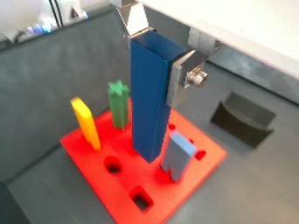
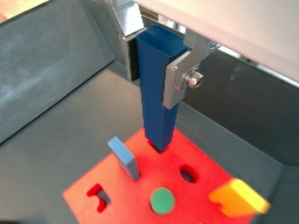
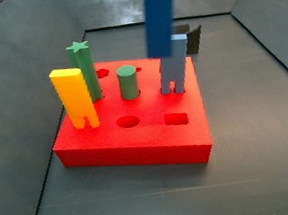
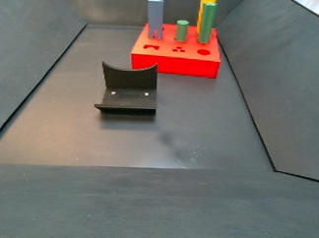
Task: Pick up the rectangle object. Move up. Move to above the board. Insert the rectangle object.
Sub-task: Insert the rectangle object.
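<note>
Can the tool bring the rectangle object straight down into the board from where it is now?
Probably yes. The tool grips the rectangle object upright over the board, its lower end well above the top face. The grey-blue peg stands close beside its way down, so clearance looks tight.

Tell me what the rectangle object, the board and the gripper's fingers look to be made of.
The rectangle object, clamped in the gripper above the board, looks like matte plastic: even dark blue, no grain, soft sheen. The board seems the same kind, perhaps printed plastic: flat bright red, crisp-cut holes. The fingers appear to be bare metal: silvery, reflective plates with a screw head.
</note>
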